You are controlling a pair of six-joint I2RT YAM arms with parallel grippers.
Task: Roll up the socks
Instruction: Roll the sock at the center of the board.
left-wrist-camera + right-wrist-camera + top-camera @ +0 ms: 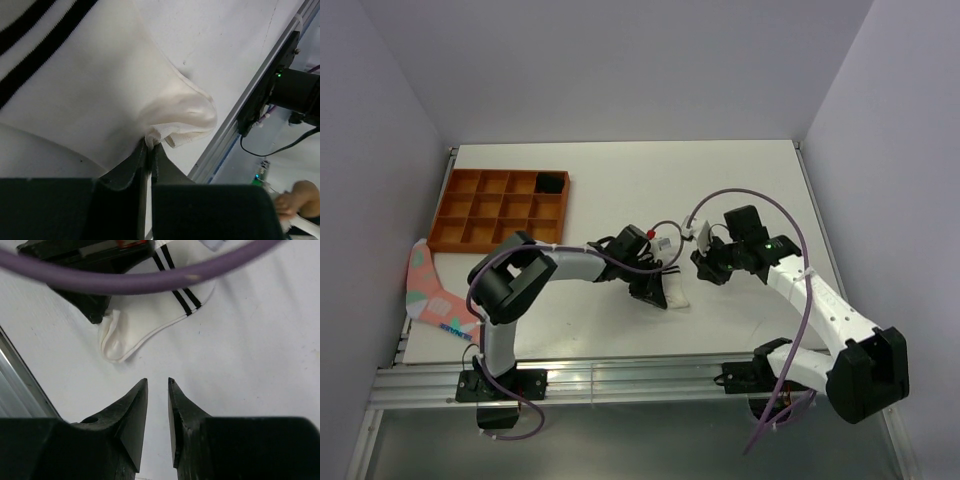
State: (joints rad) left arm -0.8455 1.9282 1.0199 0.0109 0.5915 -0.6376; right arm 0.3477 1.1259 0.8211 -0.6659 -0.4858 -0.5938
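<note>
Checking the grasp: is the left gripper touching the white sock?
Touching. The left wrist view shows the left gripper pinching the white sock at its edge.

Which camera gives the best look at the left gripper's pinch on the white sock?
Left wrist: close up, the left gripper is shut on a bunched edge of the white sock. Right wrist shows the sock's outline and stripes, the pinch half hidden. Top shows only a small white patch.

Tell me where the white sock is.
In the top view, the white sock lies mid-front on the table, toe pinched by the left gripper.
</note>
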